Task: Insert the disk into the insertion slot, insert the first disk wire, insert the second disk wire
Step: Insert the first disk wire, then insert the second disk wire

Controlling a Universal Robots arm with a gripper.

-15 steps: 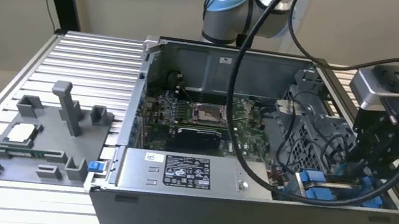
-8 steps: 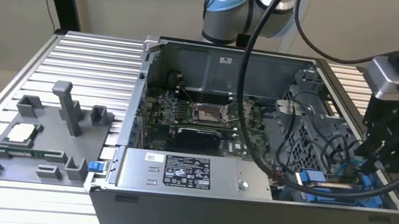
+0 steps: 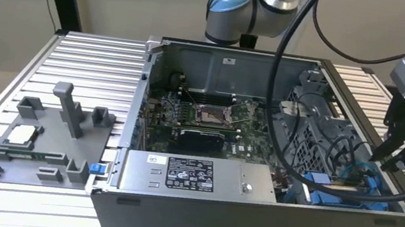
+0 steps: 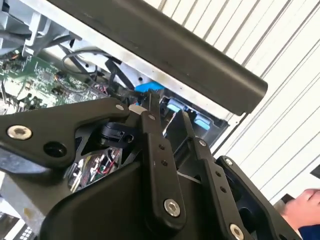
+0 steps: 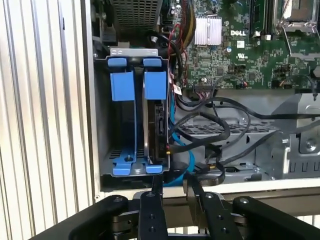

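Closest to the lens in both wrist views is the black two-fingered metal claw (image 5: 173,190). Its fingers sit a narrow gap apart with nothing between them, so it's released and empty, hanging just over the rim of the open dark grey computer case (image 3: 250,225).

First wrist view looks straight into the grey metal insertion slot (image 5: 103,125) at the case's corner. The flat silver disk in its bright blue plastic frame (image 5: 158,125) stands on edge inside it. Black cables (image 5: 220,132) and a thin blue cable (image 5: 191,162) run up to its end (can't tell if they're actually plugged in). The green motherboard (image 5: 240,50) is just beside the bay.

Second wrist view catches a person's hand (image 4: 302,202) out over the ribbed aluminium worktop (image 4: 280,75).

Exterior view adds the silver power-supply box (image 3: 186,176) along the case's near side. It also shows a grey plastic fixture plate (image 3: 43,133) on the worktop at the exterior view's left, well apart from the claw.
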